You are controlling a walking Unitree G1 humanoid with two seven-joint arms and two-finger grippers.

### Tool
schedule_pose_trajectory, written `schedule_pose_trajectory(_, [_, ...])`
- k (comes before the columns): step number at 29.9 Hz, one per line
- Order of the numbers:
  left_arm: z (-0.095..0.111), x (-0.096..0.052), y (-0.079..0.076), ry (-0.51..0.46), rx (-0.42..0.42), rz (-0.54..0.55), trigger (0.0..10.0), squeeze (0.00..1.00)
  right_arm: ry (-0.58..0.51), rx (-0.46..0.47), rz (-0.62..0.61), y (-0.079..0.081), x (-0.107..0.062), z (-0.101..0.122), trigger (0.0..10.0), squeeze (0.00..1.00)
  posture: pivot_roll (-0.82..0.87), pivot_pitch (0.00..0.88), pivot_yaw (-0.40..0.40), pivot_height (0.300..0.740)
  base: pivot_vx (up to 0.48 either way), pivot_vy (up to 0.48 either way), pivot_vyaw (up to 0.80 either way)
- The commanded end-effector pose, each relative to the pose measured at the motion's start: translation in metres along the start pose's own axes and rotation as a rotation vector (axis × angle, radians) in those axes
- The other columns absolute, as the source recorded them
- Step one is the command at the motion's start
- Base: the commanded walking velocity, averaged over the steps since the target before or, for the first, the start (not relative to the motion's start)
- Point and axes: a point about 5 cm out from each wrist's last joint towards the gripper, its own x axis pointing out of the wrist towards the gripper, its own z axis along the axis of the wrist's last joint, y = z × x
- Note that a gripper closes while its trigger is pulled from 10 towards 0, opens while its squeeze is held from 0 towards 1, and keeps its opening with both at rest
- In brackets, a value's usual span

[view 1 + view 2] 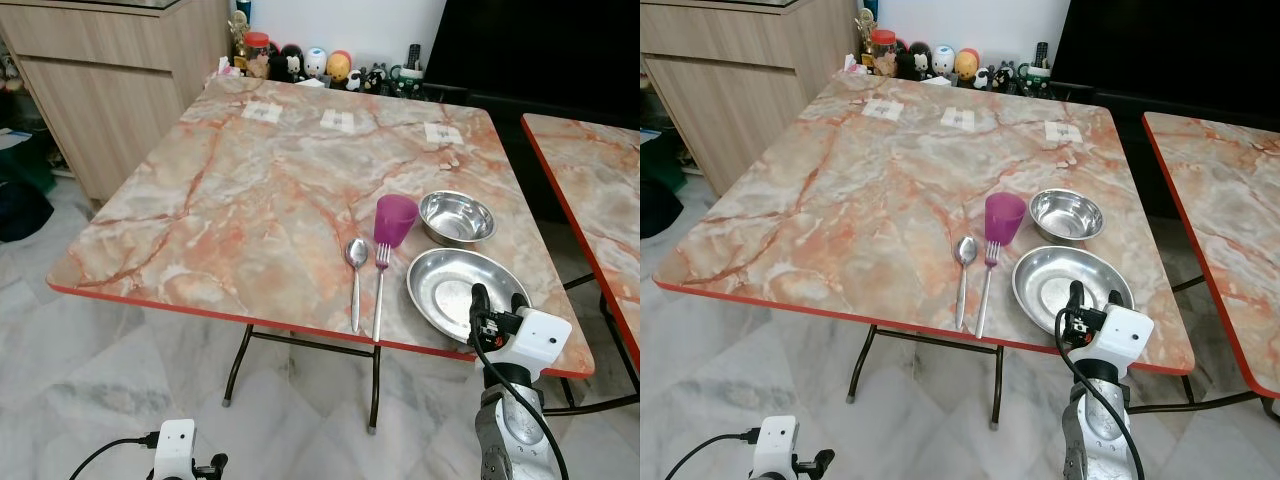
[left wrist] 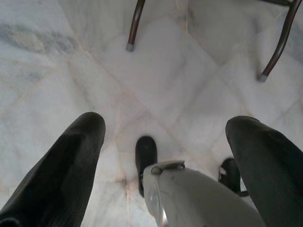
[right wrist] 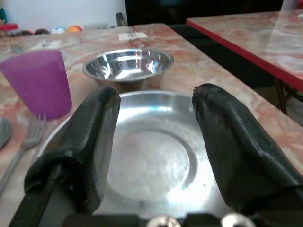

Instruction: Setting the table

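Note:
On the marble table (image 1: 250,190), near its front right corner, lies a steel plate (image 1: 455,285). Behind it stands a steel bowl (image 1: 457,217), and a purple cup (image 1: 394,220) is to the bowl's left. A fork (image 1: 380,290) and a spoon (image 1: 356,275) lie side by side left of the plate. My right gripper (image 1: 498,302) hovers open just above the plate's near rim, its fingers (image 3: 90,137) apart with nothing between them. My left gripper (image 2: 161,142) hangs well above the floor, open and empty.
A second marble table (image 1: 595,200) stands close on the right. Toy figures and jars (image 1: 310,65) line the far table edge by the wall, and a wooden cabinet (image 1: 110,90) is at the left. Folding table legs (image 2: 135,23) stand on the tiled floor.

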Motion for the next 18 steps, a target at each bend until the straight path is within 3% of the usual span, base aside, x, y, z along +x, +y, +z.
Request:
schedule_pose_trajectory(1, [-0.0041, -0.0006, -0.0023, 0.013, -0.01, -0.006, 10.0, 0.0, -0.018, 0.001, -0.004, -0.0007, 0.0023, 0.0057, 10.0, 0.0, 0.08, 0.042, -0.111, 0.74, 0.368, 0.0, 0.0])
schedule_pose_trajectory(8, [-0.0045, -0.0007, -0.0015, 0.016, -0.004, -0.002, 10.0, 0.0, -0.02, 0.002, -0.004, 0.0003, 0.0026, 0.007, 10.0, 0.0, 0.08, 0.043, -0.112, 0.74, 0.34, 0.0, 0.0])
schedule_pose_trajectory(18, [-0.0045, -0.0009, -0.0005, 0.014, -0.004, 0.002, 10.0, 0.0, -0.052, -0.005, -0.042, -0.0074, 0.0006, 0.0152, 10.0, 0.0, 0.08, 0.047, -0.112, 0.74, 0.0, 0.0, 0.0])
